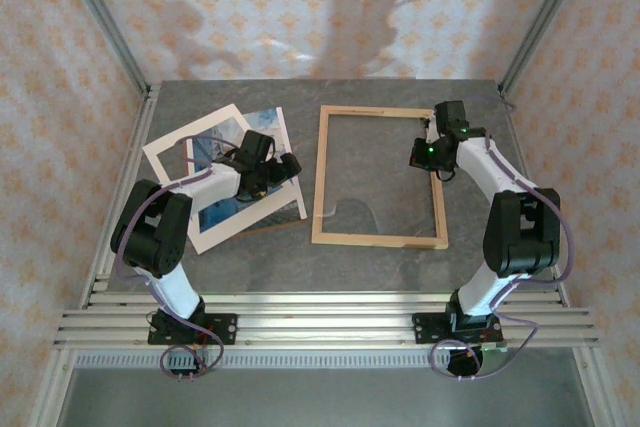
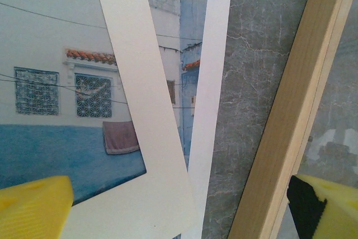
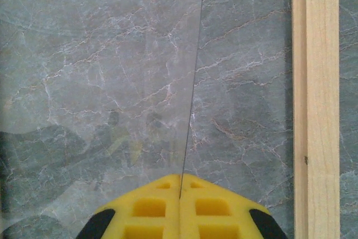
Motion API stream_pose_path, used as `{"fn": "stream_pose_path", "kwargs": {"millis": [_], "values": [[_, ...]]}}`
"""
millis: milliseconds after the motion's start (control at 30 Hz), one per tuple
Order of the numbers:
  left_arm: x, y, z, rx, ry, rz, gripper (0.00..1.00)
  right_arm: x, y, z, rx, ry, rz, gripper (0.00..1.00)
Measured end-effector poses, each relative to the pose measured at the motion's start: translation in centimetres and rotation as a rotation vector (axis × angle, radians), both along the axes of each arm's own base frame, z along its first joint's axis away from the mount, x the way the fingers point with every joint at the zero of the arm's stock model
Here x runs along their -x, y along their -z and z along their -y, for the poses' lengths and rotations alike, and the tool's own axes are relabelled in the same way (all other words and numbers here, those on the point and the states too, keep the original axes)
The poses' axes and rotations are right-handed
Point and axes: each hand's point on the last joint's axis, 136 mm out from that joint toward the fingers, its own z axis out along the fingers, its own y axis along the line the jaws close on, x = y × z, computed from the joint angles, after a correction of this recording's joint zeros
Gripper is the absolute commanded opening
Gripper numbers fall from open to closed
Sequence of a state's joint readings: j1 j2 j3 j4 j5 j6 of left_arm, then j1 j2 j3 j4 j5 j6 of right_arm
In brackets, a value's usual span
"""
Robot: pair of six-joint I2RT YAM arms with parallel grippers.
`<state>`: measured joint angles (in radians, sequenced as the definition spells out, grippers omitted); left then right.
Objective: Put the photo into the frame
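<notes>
Grey stone table [image 1: 400, 93]: photo [image 2: 50, 138] lies flat under your spread left gripper [image 2: 179, 211], partly beneath a white mat [image 2: 140, 82]. Likely light, limp, crease-prone; pinch its bare edge. Right gripper [image 3: 180, 194] is pressed shut inside the frame [image 3: 316, 104].

A white card border [image 1: 165, 152] [image 2: 134, 54] with a big window cut out lies tilted on the left of the grey stone table [image 1: 330, 267]. Walls [image 1: 300, 7] with little orange shapes stand around. Silver bars [image 1: 330, 322] cross the near edge.

Left of the frame [image 1: 378, 111], photo [image 1: 268, 125] mostly hidden under mat [image 1: 185, 132] and left arm [image 1: 205, 187]. Frame's right rail partly behind right arm [image 1: 480, 162].
</notes>
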<state>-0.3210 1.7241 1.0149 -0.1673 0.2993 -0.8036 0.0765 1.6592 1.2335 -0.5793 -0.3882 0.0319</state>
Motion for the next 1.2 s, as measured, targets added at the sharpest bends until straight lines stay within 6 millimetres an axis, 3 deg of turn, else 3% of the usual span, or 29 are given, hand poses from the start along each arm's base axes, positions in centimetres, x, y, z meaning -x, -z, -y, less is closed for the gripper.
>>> {"fn": "stream_pose_path", "kwargs": {"millis": [1200], "values": [[-0.30, -0.08, 0.45, 0.001, 0.008, 0.003, 0.99, 0.42, 0.06, 0.61, 0.032, 0.015, -0.014, 0.00]]}}
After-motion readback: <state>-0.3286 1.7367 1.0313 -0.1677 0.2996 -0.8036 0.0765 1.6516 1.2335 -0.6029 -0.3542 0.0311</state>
